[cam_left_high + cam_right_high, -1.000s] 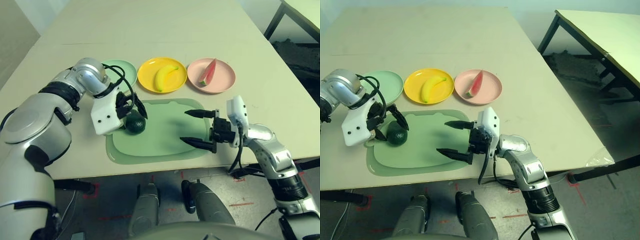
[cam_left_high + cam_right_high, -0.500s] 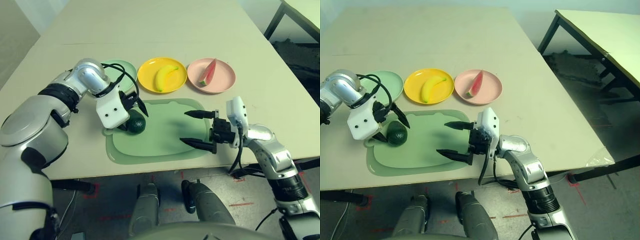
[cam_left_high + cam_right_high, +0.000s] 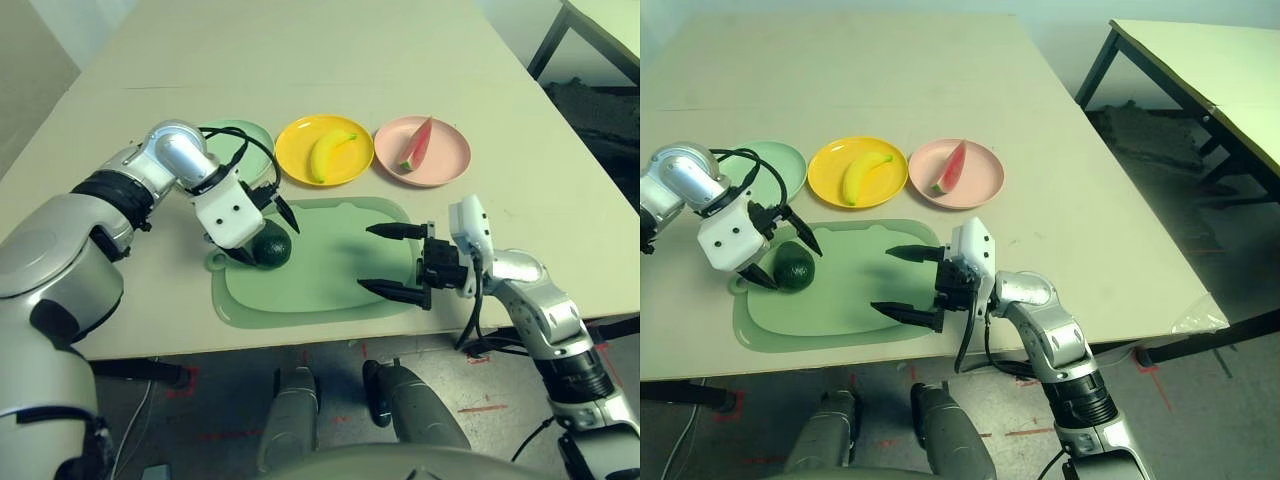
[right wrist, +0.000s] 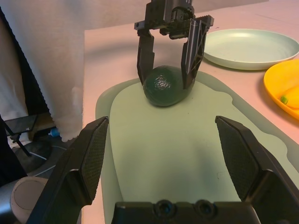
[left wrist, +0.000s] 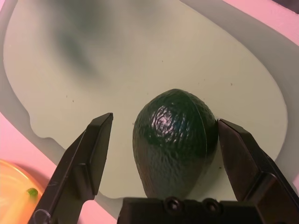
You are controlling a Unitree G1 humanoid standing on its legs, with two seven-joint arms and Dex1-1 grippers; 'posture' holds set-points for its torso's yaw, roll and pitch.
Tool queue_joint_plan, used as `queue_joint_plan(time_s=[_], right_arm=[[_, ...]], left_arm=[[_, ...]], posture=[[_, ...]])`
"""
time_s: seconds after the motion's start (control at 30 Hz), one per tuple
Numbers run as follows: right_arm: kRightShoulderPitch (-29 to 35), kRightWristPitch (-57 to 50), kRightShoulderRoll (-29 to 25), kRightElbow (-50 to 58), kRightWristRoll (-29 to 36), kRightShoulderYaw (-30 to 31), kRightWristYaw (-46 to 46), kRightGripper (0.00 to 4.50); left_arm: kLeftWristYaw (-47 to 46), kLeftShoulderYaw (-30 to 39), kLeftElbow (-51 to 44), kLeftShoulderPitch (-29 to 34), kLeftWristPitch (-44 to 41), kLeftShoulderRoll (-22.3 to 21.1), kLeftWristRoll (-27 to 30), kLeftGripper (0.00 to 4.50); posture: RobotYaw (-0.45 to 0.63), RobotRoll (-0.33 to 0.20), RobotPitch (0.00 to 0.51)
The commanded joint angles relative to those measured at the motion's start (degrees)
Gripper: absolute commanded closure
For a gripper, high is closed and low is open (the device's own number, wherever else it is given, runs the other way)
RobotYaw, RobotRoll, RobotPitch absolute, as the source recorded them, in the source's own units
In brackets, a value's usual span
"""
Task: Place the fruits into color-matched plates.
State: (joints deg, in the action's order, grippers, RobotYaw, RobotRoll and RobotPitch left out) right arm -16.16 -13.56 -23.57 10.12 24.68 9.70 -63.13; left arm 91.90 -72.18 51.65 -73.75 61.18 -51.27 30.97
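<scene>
Over the last second my left hand point(image 5: 165, 119) has shifted forward and turned a little, while the avocado point(image 3: 271, 246) has stayed put, toward 10 o'clock on the green mat point(image 3: 330, 275). Its fingers are wide apart around the fruit, nothing clamped, so I judge I'm lining up the grasp. The banana point(image 3: 322, 160) is on the yellow plate point(image 3: 290, 155) and the watermelon wedge point(image 3: 418, 145) on the pink plate point(image 3: 453, 155), so this is the last fruit to match.

The mint green plate point(image 4: 247, 49) lies at 11 o'clock from the avocado. From the head, my left arm covers part of that plate; the right wrist view gives me much more of it, and the fingers on either side of the fruit. The left wrist view adds that one finger is at the skin, perhaps touching, with a gap opposite. Closing unevenly could roll it.

My right hand point(image 3: 366, 258) sits at 3 o'clock on the mat, fingers spread, holding nothing.
</scene>
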Motion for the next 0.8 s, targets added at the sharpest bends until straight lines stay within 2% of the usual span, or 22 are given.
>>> queue_joint_plan(time_s=[0.03, 0.13, 0.23, 0.27, 0.53, 0.8], right_arm=[[0.5, 0.1, -0.2, 0.0, 0.3, 0.4, -0.1, 0.02], [0.5, 0.1, -0.3, 0.0, 0.3, 0.4, -0.2, 0.00], [0.4, -0.1, -0.4, -0.1, 0.5, 0.3, -0.2, 0.00], [0.3, -0.1, -0.4, 0.0, 0.6, 0.2, -0.1, 0.00], [0.0, -0.3, -0.3, 0.0, 0.7, 0.2, -0.1, 0.00], [-1.1, -0.7, 0.2, 0.3, 0.9, 0.3, 0.4, 0.00]], left_arm=[[0.6, -1.4, -1.1, 0.2, -0.6, -0.8, 0.6, 0.00], [0.6, -2.7, -1.8, 0.0, -1.3, -1.3, 1.1, 0.58], [0.6, -3.8, -2.5, -0.1, -1.7, -1.9, 1.5, 1.57], [0.6, -4.2, -2.8, -0.2, -1.6, -2.1, 1.6, 1.64], [0.6, -5.7, -3.5, -0.6, -1.8, -2.8, 2.6, 1.64], [0.6, -3.1, 2.5, -3.8, -2.2, -2.4, 1.2, 1.64]], posture=[[-0.16, 0.000, 0.180], [-0.16, 0.000, 0.179], [-0.16, 0.000, 0.180], [-0.16, 0.000, 0.180], [-0.16, 0.000, 0.184], [-0.15, 0.000, 0.180]])
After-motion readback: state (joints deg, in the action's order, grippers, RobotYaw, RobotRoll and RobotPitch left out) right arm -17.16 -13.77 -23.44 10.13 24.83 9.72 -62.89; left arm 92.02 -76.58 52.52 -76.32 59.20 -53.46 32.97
